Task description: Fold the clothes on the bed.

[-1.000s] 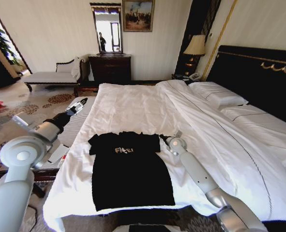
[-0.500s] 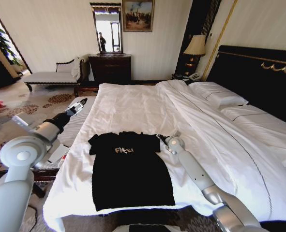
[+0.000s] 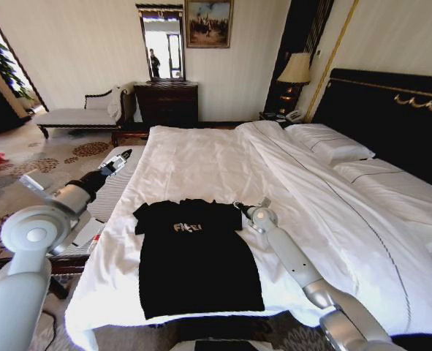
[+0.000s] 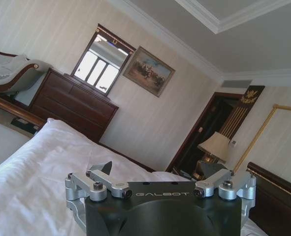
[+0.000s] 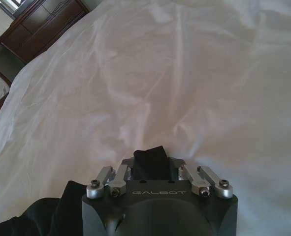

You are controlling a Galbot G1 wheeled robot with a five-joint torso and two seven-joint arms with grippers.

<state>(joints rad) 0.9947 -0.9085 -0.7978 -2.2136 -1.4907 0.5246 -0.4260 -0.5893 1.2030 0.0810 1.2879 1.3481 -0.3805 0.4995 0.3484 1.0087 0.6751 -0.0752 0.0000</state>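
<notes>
The black T-shirt (image 3: 194, 256) is laid flat, chest up, on the near part of the white bed (image 3: 201, 164), with white lettering seen across the chest — too small to be read properly from the head view. The right gripper (image 3: 239, 209) is set down at the shirt's sleeve on the robot's right, right at the sleeve's outer edge.

What can't be made out from the head view gets cleared up by the right wrist view: a fold of black fabric lies between the closing jaws of the right gripper (image 5: 152, 164), sticking up just ahead of the mount, and more of the T-shirt (image 5: 47, 216) is bunched beside and behind it. Rumpled sheet is spread out beyond the fingertips.

The left gripper (image 3: 120, 159) is held out well off the shirt, over the bed's left edge. In the left wrist view only the gripper (image 4: 162, 189) mount and finger bases are caught, the tips being cut off — but the gripper is wide open. Past it, a dark wooden dresser (image 4: 69, 105), a mirror (image 4: 101, 61) and a bedside lamp (image 4: 215, 146) are seen.
</notes>
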